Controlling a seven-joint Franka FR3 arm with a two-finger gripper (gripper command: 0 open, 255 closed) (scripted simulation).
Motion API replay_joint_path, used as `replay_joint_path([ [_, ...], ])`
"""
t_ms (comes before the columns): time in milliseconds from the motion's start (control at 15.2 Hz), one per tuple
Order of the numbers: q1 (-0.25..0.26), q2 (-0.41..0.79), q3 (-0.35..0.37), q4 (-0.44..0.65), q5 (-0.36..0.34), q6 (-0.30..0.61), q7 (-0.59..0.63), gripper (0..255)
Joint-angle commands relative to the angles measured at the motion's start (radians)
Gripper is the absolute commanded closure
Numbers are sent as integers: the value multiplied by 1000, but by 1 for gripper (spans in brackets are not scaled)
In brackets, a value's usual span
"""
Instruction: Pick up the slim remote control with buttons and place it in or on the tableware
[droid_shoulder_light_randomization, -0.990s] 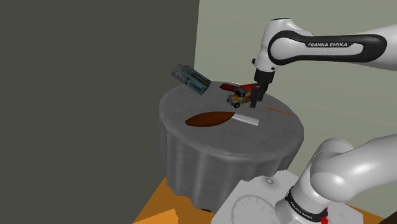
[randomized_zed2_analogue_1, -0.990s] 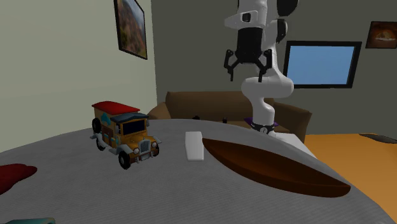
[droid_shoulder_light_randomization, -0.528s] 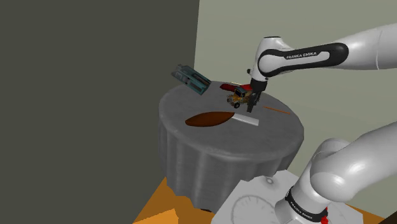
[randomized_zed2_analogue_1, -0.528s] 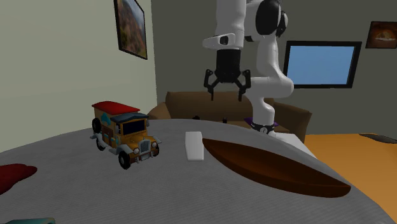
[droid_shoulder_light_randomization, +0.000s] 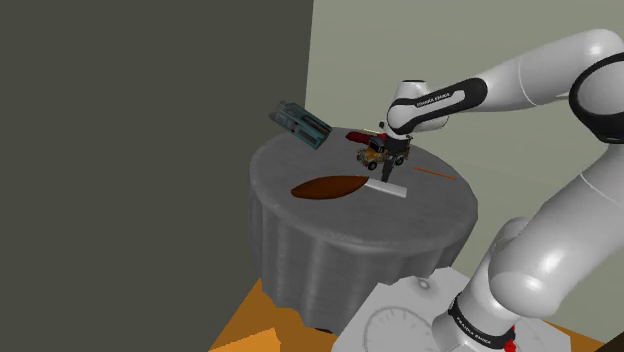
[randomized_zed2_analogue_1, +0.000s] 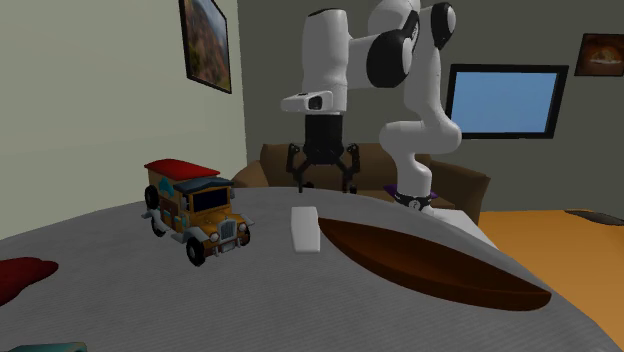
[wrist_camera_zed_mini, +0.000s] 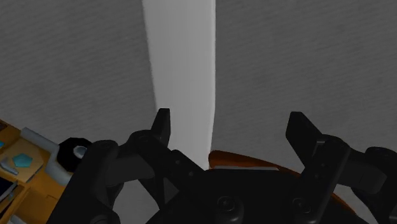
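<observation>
The claw (randomized_zed2_analogue_1: 322, 182) hangs open just above the round, grey-clothed counter (droid_shoulder_light_randomization: 430, 215), its fingers apart and touching nothing. Below it, near the counter's middle, the slim remote control (randomized_zed2_analogue_1: 305, 230) lies flat, drawn plain white. In the wrist view one fingertip (wrist_camera_zed_mini: 163, 124) overlaps its long edge. A shallow brown dish (randomized_zed2_analogue_1: 430, 268) sits just beside the remote. An orange toy truck (randomized_zed2_analogue_1: 195, 212) stands on the remote's other side.

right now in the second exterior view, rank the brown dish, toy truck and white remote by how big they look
1. brown dish
2. toy truck
3. white remote, clearly the smallest, though it lies a bit farther back
</observation>
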Motion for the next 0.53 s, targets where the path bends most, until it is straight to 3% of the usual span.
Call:
replay_joint_path([
  [0,11,93,-31,45,50,45,-83,0],
  [132,12,182,-51,86,110,83,-167,0],
  [462,7,230,-50,59,143,150,-191,0],
])
